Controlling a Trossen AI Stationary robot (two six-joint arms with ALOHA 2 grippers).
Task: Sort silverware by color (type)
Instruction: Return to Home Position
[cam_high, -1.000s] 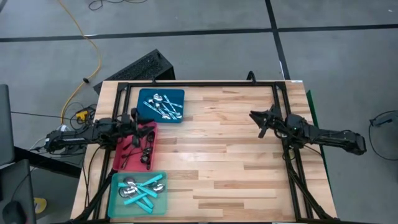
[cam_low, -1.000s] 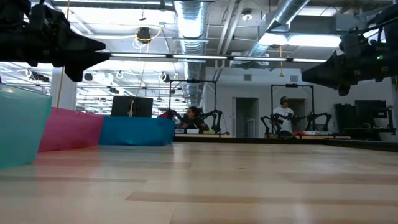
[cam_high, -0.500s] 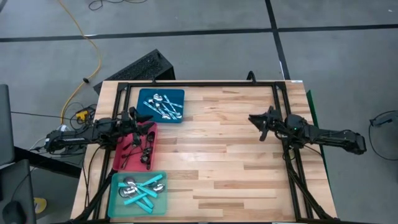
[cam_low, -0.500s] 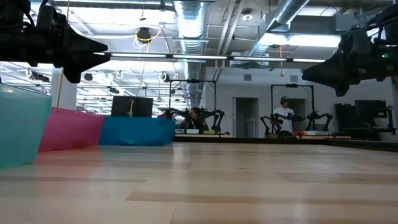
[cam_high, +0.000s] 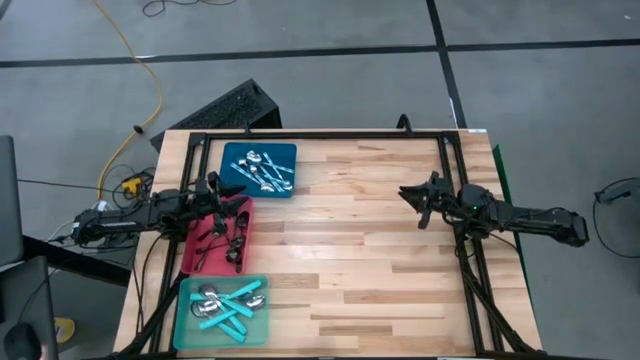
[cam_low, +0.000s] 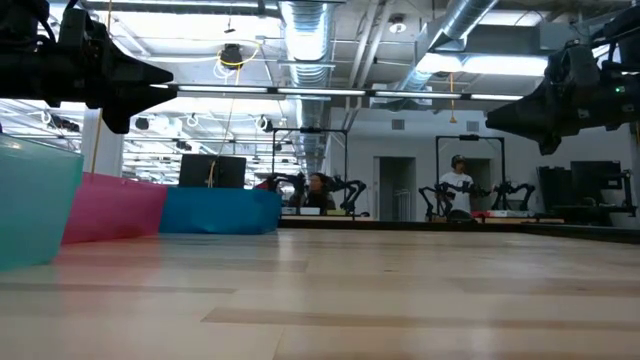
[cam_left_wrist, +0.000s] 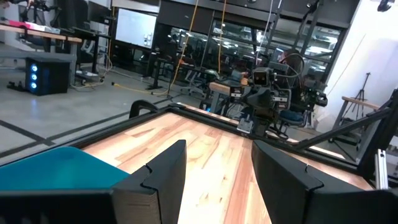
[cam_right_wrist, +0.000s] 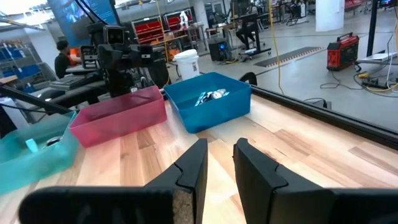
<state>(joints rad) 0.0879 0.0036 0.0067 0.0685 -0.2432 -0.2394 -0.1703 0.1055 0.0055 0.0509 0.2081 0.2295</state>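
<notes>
Three trays line the wooden surface's (cam_high: 360, 250) left side: silver spoons (cam_high: 265, 170) in the blue tray (cam_high: 228, 150), black spoons (cam_high: 228, 240) in the red tray (cam_high: 192, 255), turquoise-handled spoons (cam_high: 232, 308) in the teal tray (cam_high: 182, 335). The left gripper (cam_left_wrist: 217, 149) hovers over the red tray, fingers apart, empty. The right gripper (cam_right_wrist: 219, 149) hovers opposite, fingers narrowly parted, empty.

A: Arm status?
B: Both arms stretched level, reaching in from opposite sides, pointing at each other, well apart. My left hand (cam_high: 214, 190) hangs high off the tabletop near its left edge, fingers (cam_left_wrist: 163, 171) partly open.
A: Right?
B: My right hand (cam_high: 418, 196) is also raised, right side, fingers (cam_right_wrist: 191, 167) only narrowly parted.
</notes>
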